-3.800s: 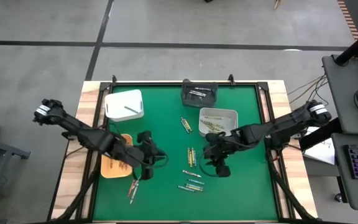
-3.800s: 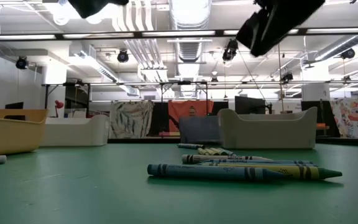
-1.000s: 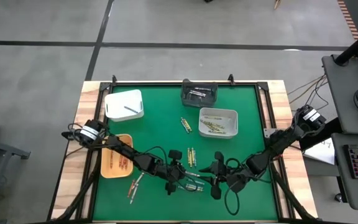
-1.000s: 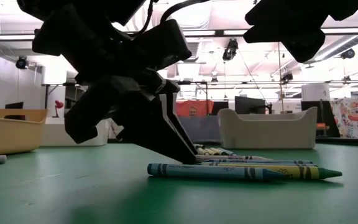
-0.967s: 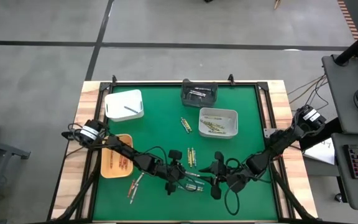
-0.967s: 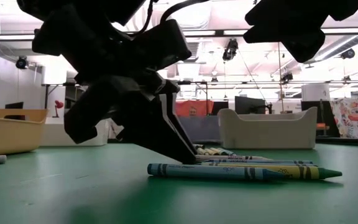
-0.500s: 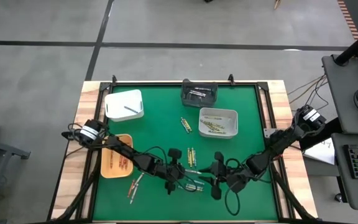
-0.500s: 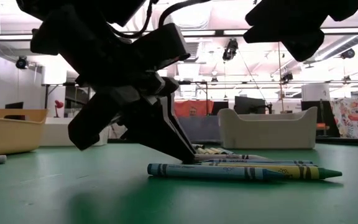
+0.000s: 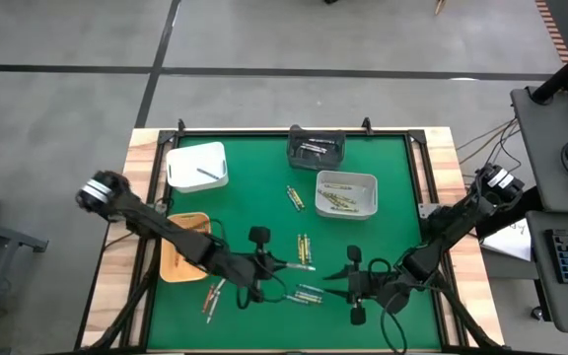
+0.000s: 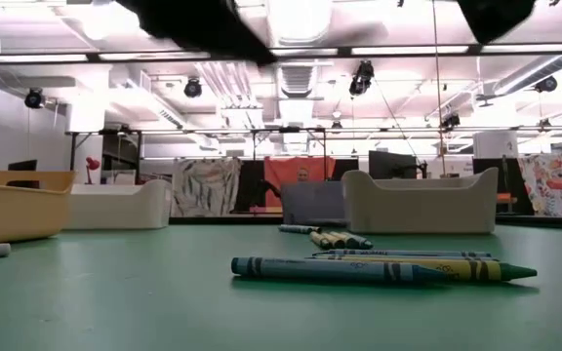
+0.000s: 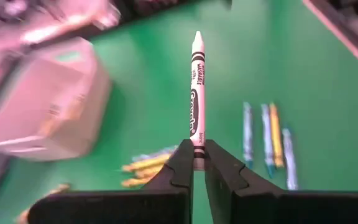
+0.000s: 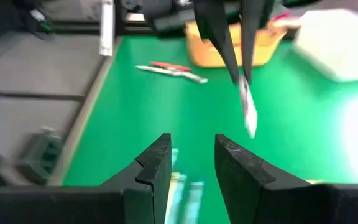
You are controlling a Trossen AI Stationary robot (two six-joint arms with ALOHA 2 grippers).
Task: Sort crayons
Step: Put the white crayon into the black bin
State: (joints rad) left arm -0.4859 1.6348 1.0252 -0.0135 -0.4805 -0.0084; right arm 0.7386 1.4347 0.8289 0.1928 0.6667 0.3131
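Note:
My left gripper (image 9: 284,264) is above the table's near middle, shut on a white crayon (image 11: 196,93). It also shows in the right wrist view (image 12: 236,68), with the crayon (image 12: 247,111) below its fingers. My right gripper (image 9: 335,279) is open and empty to the right of it, with green table between its fingers (image 12: 191,158). Several green, blue and yellow crayons (image 9: 309,293) lie flat on the mat below and between the grippers. They are close up in the low view (image 10: 379,268). My left gripper pinches the white crayon's flat end (image 11: 197,144) between its two fingertips. The crayon runs on in line with the fingers, its tip (image 11: 197,37) pointing away from them. It is lifted clear of the mat and slants down below the fingers (image 12: 229,43).
A white tray (image 9: 197,165) stands at the far left and a dark tray (image 9: 316,148) at the far middle. A grey tray (image 9: 346,192) holds yellow crayons. An orange tray (image 9: 185,258) is at the left. Loose crayons lie mid-table (image 9: 304,247), (image 9: 294,197), and reddish ones at the near left (image 9: 212,296).
My left gripper was down on the mat among the near crayons. It has risen clear, to the top of the low view, taking the white crayon up with it, and drawn back a little toward the table's left. My right gripper has shifted slightly toward the near edge.

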